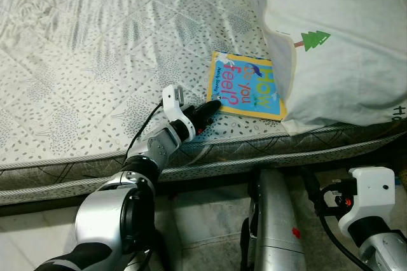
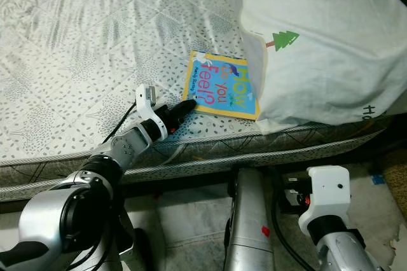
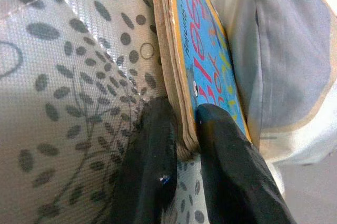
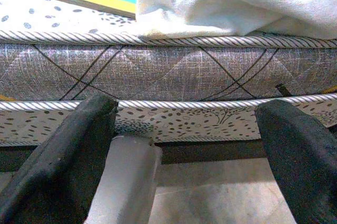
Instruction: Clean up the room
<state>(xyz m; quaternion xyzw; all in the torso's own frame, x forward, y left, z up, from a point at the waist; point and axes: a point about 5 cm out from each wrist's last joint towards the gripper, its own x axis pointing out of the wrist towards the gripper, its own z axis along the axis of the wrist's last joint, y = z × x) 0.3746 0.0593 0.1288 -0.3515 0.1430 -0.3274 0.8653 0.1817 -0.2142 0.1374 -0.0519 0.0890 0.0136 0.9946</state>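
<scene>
Left gripper (image 3: pixel 184 129) pinching the near corner of the book (image 1: pixel 247 85), one finger (image 3: pixel 152 155) under it on the mattress (image 1: pixel 95 61), the other on the blue cover. Book lies flat just ahead of my fingertips, its right edge tucked under the white pillow (image 1: pixel 331 35). Right gripper (image 4: pixel 184 145) hangs low beside the mattress edge, spread wide, holding nothing.
</scene>
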